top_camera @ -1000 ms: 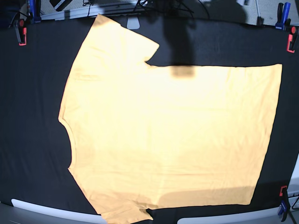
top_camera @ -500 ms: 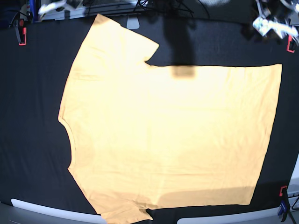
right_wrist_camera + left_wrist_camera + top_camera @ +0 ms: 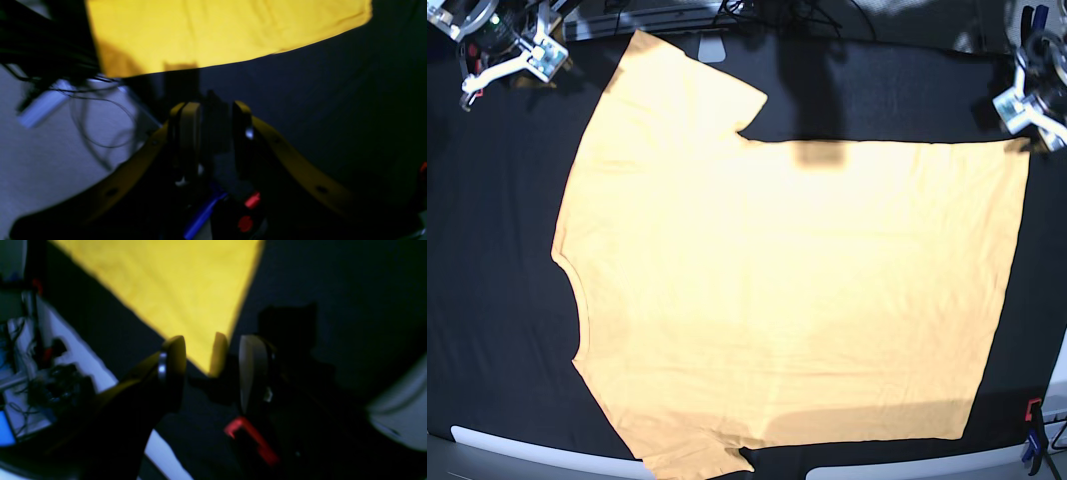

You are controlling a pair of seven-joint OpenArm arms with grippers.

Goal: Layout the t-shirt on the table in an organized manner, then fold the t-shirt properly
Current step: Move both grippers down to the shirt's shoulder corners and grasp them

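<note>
The t-shirt (image 3: pixel 777 290) lay spread flat over most of the black worktop (image 3: pixel 487 300), its neckline toward the base view's left side and its hem running down the right side. One sleeve reached up toward the far edge, the other hung at the near edge.

The left pincer (image 3: pixel 1032 108) was at the far right corner of the base view, well above the cloth and right at the hem's far corner. In its wrist view the left pincer (image 3: pixel 206 368) stood with its fingers (image 3: pixel 171 363) parted by a moderate gap, and the yellow corner of the shirt pointed into that gap. A red clamp (image 3: pixel 252 438) showed below.

The right pincer (image 3: pixel 512 55) was at the far left corner, beside the upper sleeve but apart from it. From its own camera the right pincer (image 3: pixel 210 130) was narrowly open, holding nothing, with the sleeve edge ahead of it.
</note>
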